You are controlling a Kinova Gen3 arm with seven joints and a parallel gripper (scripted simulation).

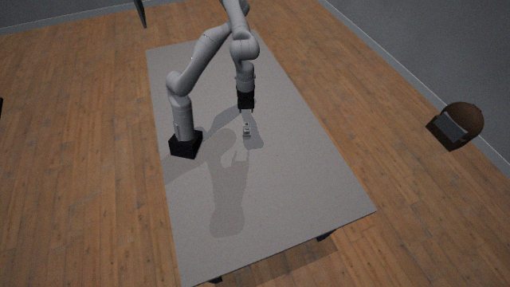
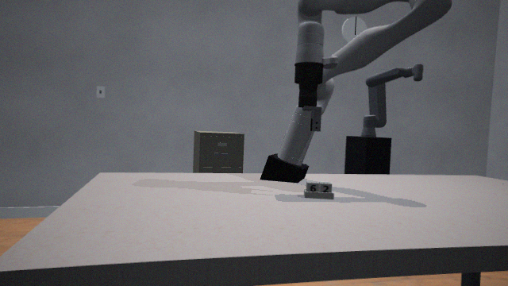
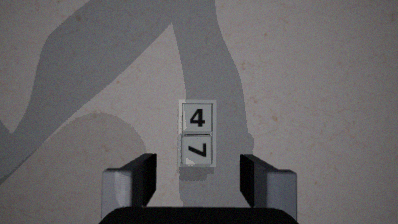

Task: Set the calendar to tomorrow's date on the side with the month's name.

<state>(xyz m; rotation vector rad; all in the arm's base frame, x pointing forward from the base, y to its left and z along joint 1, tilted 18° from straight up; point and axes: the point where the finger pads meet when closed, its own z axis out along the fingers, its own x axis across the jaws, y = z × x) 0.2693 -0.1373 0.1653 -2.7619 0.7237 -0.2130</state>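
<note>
My gripper [image 3: 202,159] hung above the table [image 1: 303,175] with its fingers spread to full width and nothing between them. The calendar tray [image 2: 318,195] sat flat on the table, near the middle of its width and closer to the far edge where my base [image 1: 185,145] was mounted than to the near edge. Two cubes stood in the tray side by side. Seen from my wrist, their upper faces read 4 on the far cube [image 3: 197,118] and 7 on the near cube [image 3: 196,149]. From the exterior view, the side faces read 6 and 2. My fingers were above the cubes and touched neither.
</note>
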